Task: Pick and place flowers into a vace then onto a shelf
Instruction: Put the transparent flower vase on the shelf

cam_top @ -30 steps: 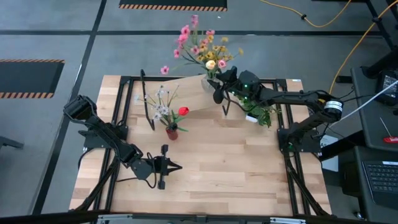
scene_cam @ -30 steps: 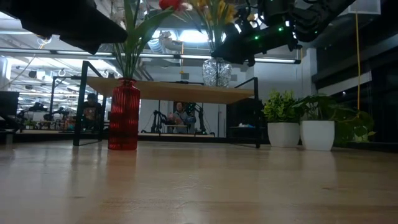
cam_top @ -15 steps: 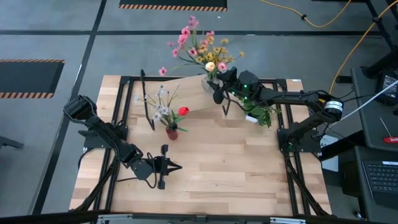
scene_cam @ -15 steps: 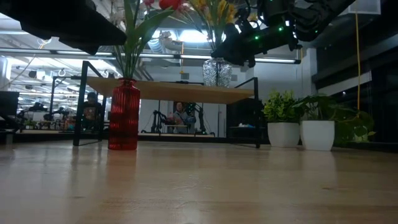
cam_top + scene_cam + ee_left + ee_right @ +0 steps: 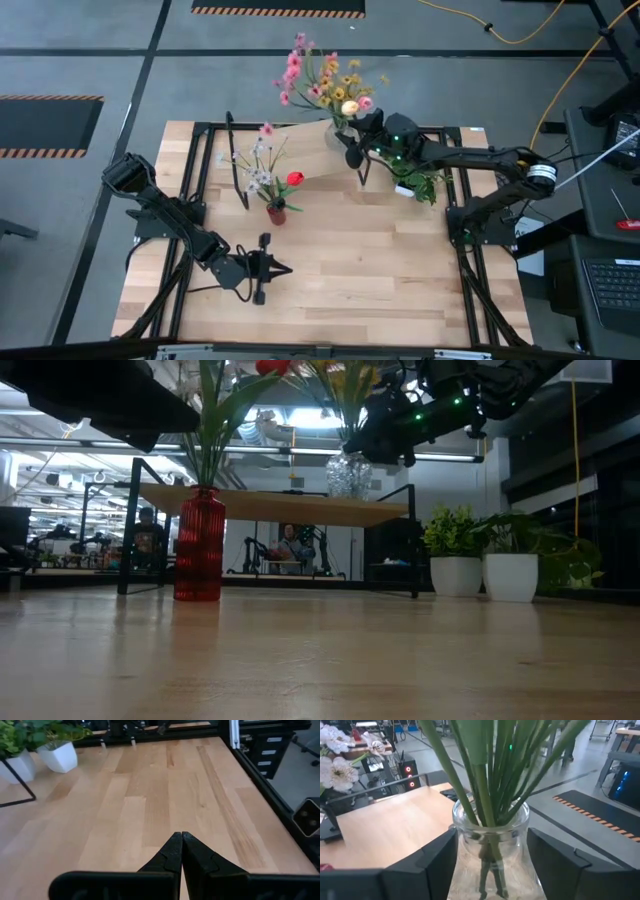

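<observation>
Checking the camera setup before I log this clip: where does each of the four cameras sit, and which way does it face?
High view: above the table, looking straight down; both arms show, left claw shut, right claw at the clear vase on the shelf.
Low view: at tabletop height, looking level at the red vase, shelf and room.
Left wrist view: looks past closed fingers over bare table.
Right wrist view: open fingers either side of the clear vase of flowers.
Shared: high, low and right wrist views all show the clear vase.

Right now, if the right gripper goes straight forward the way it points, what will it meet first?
Most likely the clear glass vase holding the flower stems. The vase stands between the open fingers of the right gripper, on the shelf, apparently just let go.
</observation>
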You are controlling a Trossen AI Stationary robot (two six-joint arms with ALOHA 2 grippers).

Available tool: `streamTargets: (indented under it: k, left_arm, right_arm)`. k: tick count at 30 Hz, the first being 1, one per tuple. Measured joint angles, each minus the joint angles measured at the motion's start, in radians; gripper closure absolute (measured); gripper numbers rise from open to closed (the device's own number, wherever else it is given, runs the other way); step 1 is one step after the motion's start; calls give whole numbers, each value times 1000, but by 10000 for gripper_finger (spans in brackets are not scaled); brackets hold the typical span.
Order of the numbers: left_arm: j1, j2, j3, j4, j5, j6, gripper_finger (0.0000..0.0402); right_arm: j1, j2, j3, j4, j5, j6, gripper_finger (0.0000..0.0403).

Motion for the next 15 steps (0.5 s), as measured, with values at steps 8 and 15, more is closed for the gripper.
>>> streamTargets:
  k: [8,15]
  left_arm:
    - [0,0,0,0,9,-2,396]
    - [0,0,0,0,23,-5,396]
  right_arm:
    - [12,-34,-1,-59,-3,-1,171]
    - [21,-34,-2,-59,-7,-4,171]
